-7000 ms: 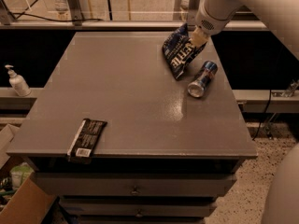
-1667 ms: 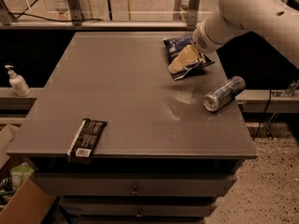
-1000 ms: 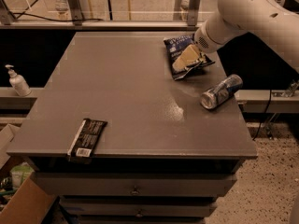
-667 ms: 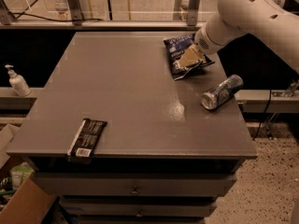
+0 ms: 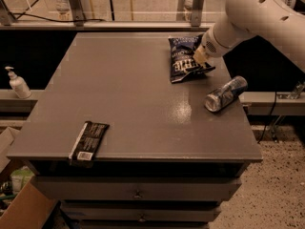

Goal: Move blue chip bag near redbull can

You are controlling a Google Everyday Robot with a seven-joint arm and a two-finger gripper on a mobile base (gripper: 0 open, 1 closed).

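You are looking at the blue chip bag [image 5: 183, 60] lying in the upper right part of the grey table [image 5: 124, 94], close to its far edge. It is showing as a crinkled, dark navy pack with large white lettering running across its width, and its surface is catching dull glints on the creases. Its long axis is running nearly up and down the frame, with the lower end leaning slightly to the right; the upper end is pointing at the far edge of the table, and the lower right corner is flaring out sideways.

The gripper [image 5: 200, 56] is sitting right at the bag's right edge, at the end of the white arm [image 5: 257, 13] that is reaching in from the upper right corner. The claw is closing on the bag.

The redbull can [image 5: 226, 94] is lying on its side to the lower right of the bag, near the table's right edge, its silver top facing the lower left. A strip of bare table is separating the two. A flat black wrapper [image 5: 89, 141] is resting at the lower left edge.
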